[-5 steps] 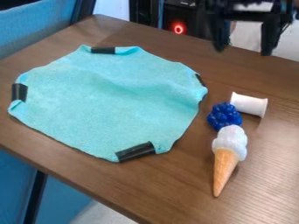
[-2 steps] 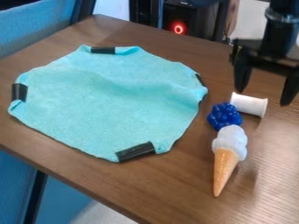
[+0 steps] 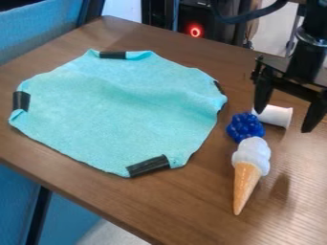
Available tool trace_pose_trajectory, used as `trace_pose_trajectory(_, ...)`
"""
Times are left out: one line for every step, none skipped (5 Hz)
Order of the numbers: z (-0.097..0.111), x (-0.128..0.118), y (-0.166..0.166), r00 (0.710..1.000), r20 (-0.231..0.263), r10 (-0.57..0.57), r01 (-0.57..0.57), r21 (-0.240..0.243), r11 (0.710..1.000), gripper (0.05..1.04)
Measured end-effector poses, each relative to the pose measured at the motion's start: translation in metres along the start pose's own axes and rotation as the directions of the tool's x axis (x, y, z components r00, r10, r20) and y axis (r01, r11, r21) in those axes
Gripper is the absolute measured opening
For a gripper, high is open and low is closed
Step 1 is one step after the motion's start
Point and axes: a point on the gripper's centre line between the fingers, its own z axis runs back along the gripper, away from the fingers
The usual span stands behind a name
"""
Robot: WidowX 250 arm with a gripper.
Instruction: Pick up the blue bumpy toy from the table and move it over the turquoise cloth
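Claw: the black claw (image 3: pixel 283 121) is hanging over the table's far right part, its two tapering, hard-looking fingers standing wide apart, the gap between them showing plainly.
White spool: right there, the smooth white spool (image 3: pixel 276 116) is lying on its side behind the claw's fingertips, showing a rounded barrel and a flared end; whether a finger is touching it, I cannot tell.
Blue cluster: just to the left of the claw, the glossy blue cluster (image 3: pixel 245 127) is bulging with small round bumps, sitting close by the spool.
Ice cream cone: nearer the camera than the claw, the toy ice cream cone (image 3: pixel 248 174) is lying flat, its white top swelling in rounded lobes beside the cluster, its tan cone narrowing away from them.
Cloth: well to the left of the claw, the turquoise cloth (image 3: pixel 121 112) is spreading out soft and fuzzy, rippling in low folds, black strips (image 3: pixel 148 165) gripping its edges.
Table: beneath the claw, the brown table (image 3: pixel 191 206) is showing streaky wood grain.
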Motion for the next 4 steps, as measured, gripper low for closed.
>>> trace_pose_trajectory(-0.006,-0.002,0.009,1.000,-0.014,0.011,-0.010,0.019,1.000,1.000)
trace_pose_trajectory(-0.010,-0.004,0.015,1.000,-0.027,0.016,-0.015,0.034,0.999,1.000)
trace_pose_trajectory(-0.016,-0.006,0.022,0.998,-0.044,0.036,-0.034,0.035,0.999,1.000)
trace_pose_trajectory(-0.017,-0.004,0.027,0.999,-0.040,0.036,-0.035,0.034,0.999,1.000)
